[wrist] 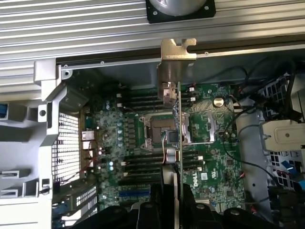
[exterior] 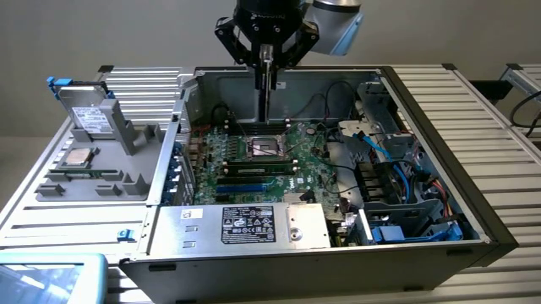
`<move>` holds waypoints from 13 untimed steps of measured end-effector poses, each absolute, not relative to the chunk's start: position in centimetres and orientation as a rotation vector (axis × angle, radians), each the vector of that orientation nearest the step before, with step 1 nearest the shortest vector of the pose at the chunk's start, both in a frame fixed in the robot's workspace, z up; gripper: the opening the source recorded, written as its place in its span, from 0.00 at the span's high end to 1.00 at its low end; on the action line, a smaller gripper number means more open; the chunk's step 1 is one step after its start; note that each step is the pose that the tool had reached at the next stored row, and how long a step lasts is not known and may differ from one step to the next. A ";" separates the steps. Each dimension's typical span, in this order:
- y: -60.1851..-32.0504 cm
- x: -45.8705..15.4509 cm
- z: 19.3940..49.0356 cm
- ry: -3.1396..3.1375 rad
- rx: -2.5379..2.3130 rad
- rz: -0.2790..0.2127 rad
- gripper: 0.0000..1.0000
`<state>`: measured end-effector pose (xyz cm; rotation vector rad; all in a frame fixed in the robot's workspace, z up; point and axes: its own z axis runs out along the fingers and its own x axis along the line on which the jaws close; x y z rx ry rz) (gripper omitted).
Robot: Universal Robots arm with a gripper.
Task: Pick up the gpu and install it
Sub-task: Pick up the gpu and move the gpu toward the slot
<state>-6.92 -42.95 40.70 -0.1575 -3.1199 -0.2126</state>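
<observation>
My gripper point(exterior: 268, 62) hangs above the open computer case point(exterior: 439, 126) and is shut on the gpu point(exterior: 268, 95). The card hangs edge-on, its lower end over the green motherboard point(exterior: 292, 174), just above and behind the CPU socket point(exterior: 263, 147). In the wrist view the gpu point(wrist: 177, 138) runs as a thin edge from my gripper point(wrist: 176, 210) to its silver end bracket point(wrist: 174, 59), which points toward the case's rear wall. The card crosses over the CPU socket point(wrist: 164, 131). Blue expansion slots point(exterior: 241, 187) lie further forward on the board.
A silver power supply point(exterior: 245, 225) with a black label fills the case's front corner. Blue cables and drive bays point(exterior: 397, 190) crowd the exterior view's right. On the left, a grey holder point(exterior: 114, 183) carries a drive box point(exterior: 89, 117), a processor point(exterior: 78, 157) and a memory stick point(exterior: 85, 172).
</observation>
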 end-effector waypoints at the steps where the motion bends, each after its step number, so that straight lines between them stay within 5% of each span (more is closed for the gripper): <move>1: -43.0 -6.8 40.5 -3.120 -0.157 -0.213 0.72; 13: -43.0 -5.2 38.6 -3.122 -0.087 -0.201 0.72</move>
